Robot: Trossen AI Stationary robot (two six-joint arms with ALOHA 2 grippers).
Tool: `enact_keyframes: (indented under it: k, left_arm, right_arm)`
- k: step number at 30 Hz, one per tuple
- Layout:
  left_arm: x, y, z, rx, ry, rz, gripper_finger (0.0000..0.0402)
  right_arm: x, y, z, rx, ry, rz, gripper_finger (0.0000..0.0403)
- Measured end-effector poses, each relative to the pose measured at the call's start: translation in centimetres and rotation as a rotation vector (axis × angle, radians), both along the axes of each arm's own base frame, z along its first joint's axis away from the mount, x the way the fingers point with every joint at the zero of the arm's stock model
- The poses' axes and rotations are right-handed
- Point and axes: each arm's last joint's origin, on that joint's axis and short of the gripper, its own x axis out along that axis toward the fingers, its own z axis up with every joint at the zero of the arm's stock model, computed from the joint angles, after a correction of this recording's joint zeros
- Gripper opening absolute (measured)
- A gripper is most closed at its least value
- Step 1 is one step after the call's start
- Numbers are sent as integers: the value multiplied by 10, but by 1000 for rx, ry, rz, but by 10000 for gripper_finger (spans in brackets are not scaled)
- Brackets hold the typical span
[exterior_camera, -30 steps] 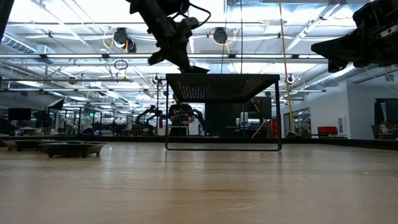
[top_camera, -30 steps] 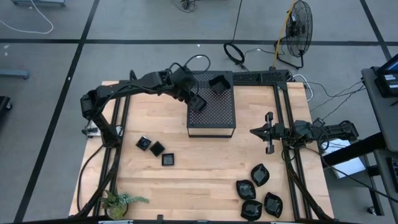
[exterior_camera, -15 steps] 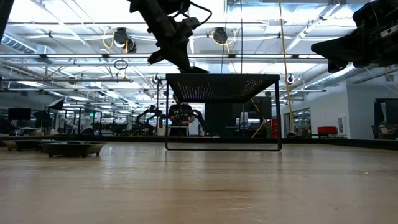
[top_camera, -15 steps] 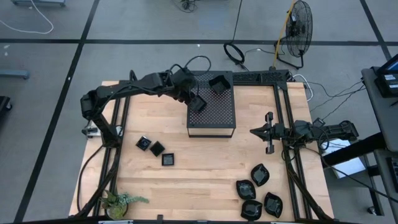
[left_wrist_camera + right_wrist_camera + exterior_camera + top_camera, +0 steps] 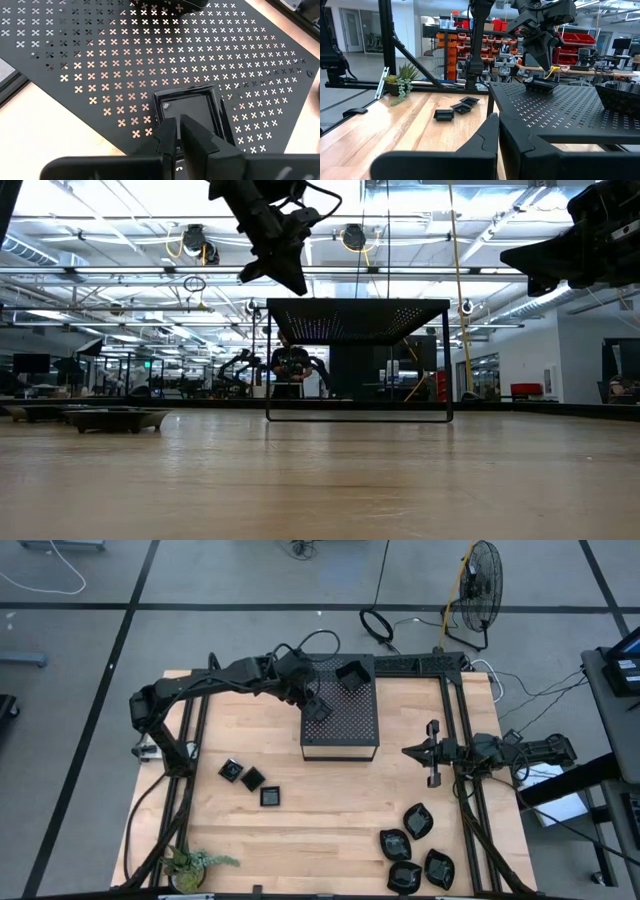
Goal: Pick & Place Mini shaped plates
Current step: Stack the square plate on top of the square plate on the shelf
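Observation:
A small square black plate [image 5: 187, 107] lies flat on the perforated top of the large black box [image 5: 345, 735], near its left edge [image 5: 318, 710]. My left gripper [image 5: 178, 131] hovers just above the plate's left side, fingers only a narrow slit apart. In the right wrist view a sliver of background shows between its tip [image 5: 547, 70] and the plate [image 5: 540, 86]. A second plate [image 5: 351, 674] sits at the box's far end. Three square plates [image 5: 252, 780] lie on the table's left, and several leaf-shaped ones [image 5: 410, 840] at its near right. My right gripper [image 5: 408, 752] waits shut near the right edge.
A small green plant [image 5: 190, 865] stands at the table's near left corner. Black frame rails run along the left [image 5: 190, 740] and right [image 5: 465, 790] sides. Bare wood lies between the box and the two groups of plates.
In the low view the plate stuck out below the left gripper's tip, above the box's top edge, in both earlier frames. It no longer shows there: it has dropped flat onto the box top. The left gripper itself has kept its place.

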Motion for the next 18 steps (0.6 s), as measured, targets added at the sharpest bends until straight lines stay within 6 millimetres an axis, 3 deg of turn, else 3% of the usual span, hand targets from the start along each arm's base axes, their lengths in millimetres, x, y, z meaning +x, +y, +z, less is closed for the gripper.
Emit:
enact_keyframes:
  k: [7, 12, 18]
  left_arm:
    - [-24, -14, 25, -7, -8, -18, 26]
    - [-57, -43, 45, -44, 71, -69, 26]
    - [-94, -78, 54, -1, 267, -29, 26]
  right_arm:
    - [0, 0, 0, 0, 0, 0, 0]
    - [0, 0, 0, 0, -1, 0, 0]
    - [0, 0, 0, 0, 0, 0, 0]
